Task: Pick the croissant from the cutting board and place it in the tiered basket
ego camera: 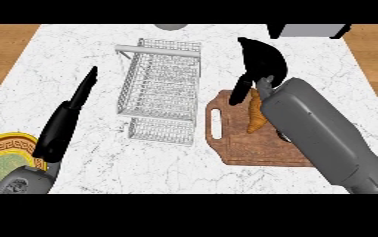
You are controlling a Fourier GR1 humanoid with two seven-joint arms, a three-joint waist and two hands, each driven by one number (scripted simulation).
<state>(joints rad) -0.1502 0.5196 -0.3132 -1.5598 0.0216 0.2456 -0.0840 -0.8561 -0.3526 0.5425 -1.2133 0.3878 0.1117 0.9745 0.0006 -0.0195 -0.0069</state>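
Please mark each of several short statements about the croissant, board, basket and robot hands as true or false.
1. The croissant lies on the board. True.
2. The basket holds the croissant. False: nothing shows in it.
3. The right robot hand is over the board's far edge, above the croissant. True.
4. The left robot hand is curled round the basket. False: its fingers are straight, apart from it.
5. The board lies left of the basket. False: right.

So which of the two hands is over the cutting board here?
The right hand: it reaches over the cutting board beside the croissant. The left hand lies straight on the counter, left of the tiered basket.
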